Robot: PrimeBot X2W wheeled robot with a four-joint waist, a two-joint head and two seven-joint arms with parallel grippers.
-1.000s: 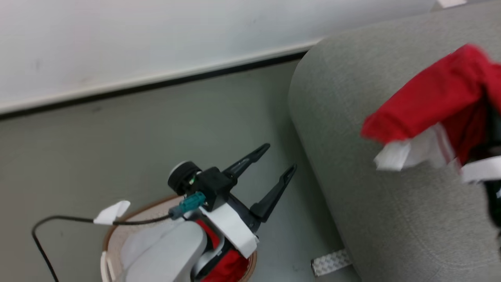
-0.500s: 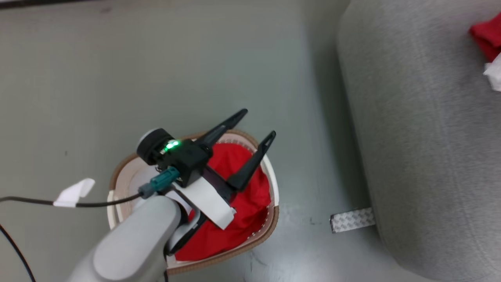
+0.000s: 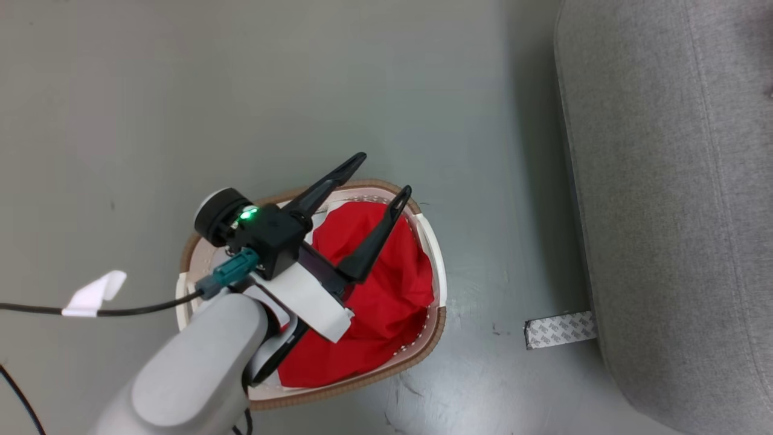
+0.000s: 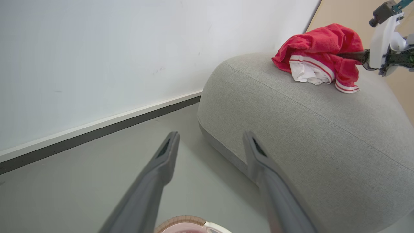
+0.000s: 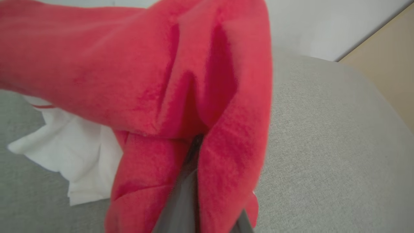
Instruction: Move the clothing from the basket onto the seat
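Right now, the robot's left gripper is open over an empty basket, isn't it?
Not quite. The left gripper is open over the basket, but the basket is not empty. The head view shows a red garment lying inside it.

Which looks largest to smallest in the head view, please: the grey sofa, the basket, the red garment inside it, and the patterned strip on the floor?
1. Grey sofa, even cropped by the frame.
2. Basket.
3. Red garment, partly hidden by the left claw.
4. Patterned strip.
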